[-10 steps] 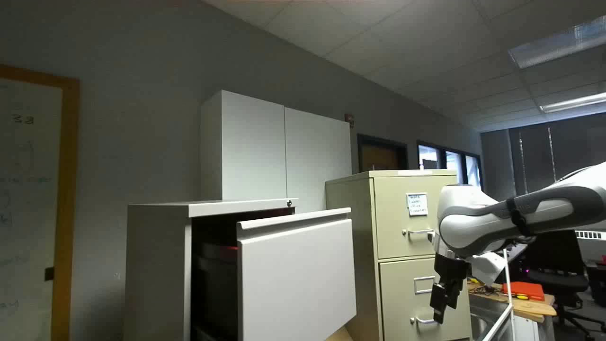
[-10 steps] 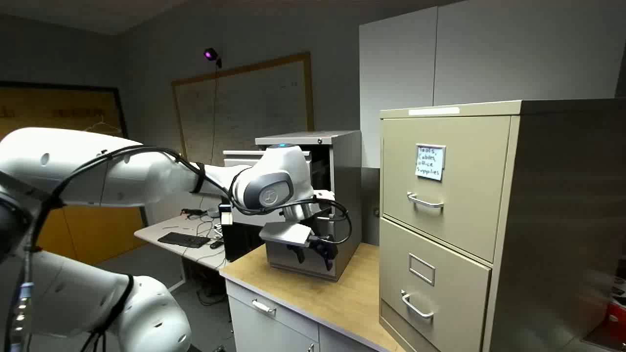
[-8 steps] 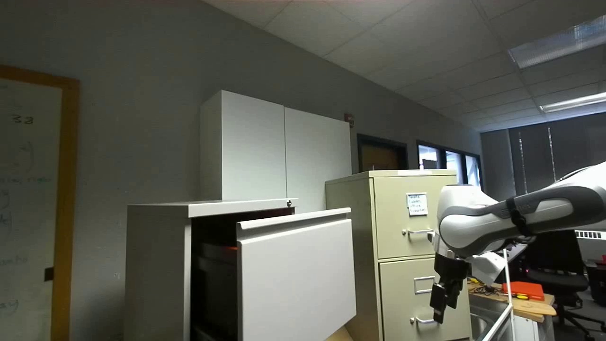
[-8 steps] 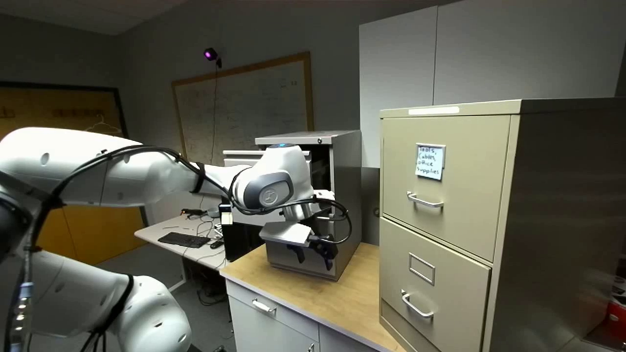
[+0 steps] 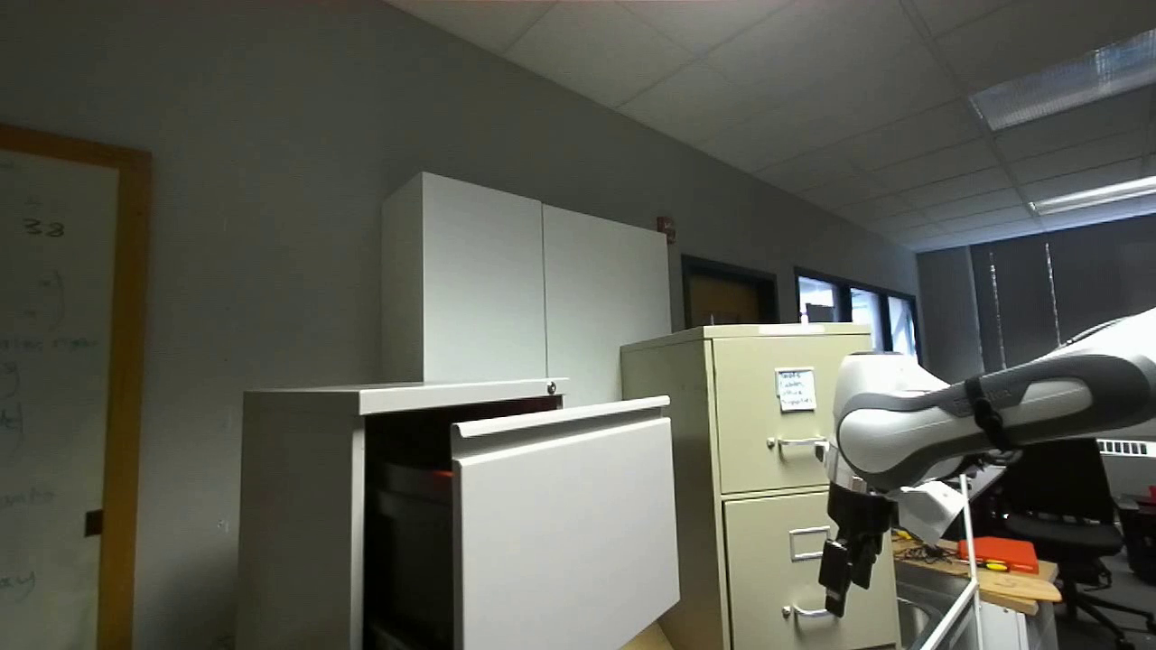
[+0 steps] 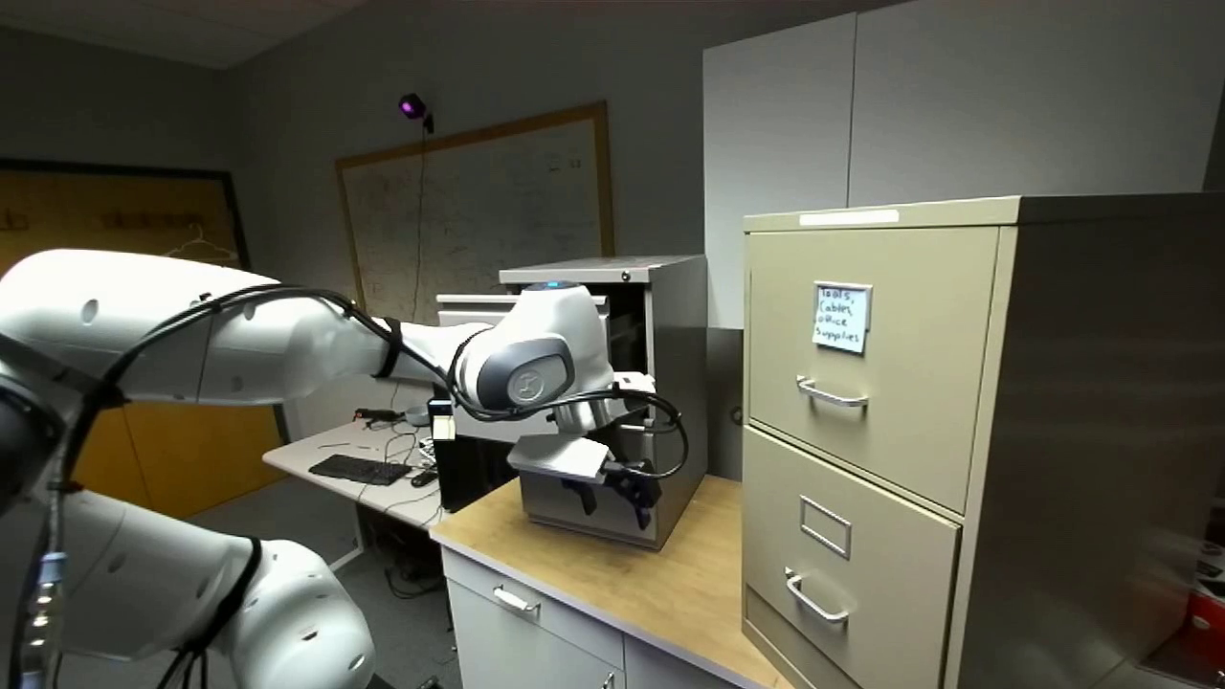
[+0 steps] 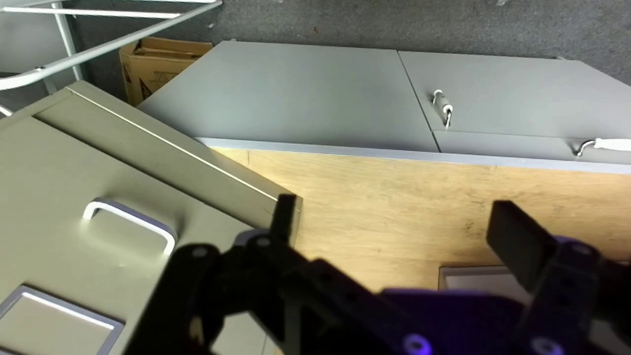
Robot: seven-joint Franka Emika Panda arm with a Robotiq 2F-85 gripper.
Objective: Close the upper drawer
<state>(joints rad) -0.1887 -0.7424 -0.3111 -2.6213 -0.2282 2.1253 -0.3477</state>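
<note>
The upper drawer is a wide plain white flat front, pulled well out of the white-grey cabinet with a dark interior behind it. In an exterior view its top edge shows beside my wrist; much of its front is hidden behind the arm. My gripper points down, apart from the drawer front. In an exterior view the gripper hangs in front of the cabinet's lower part, above the wooden counter. In the wrist view the gripper's fingers are wide apart with nothing between them.
A beige filing cabinet with metal handles stands beside the white-grey cabinet, near my gripper. Both stand on the wooden counter. White wall cupboards hang behind. A desk with a keyboard stands past the counter's far end.
</note>
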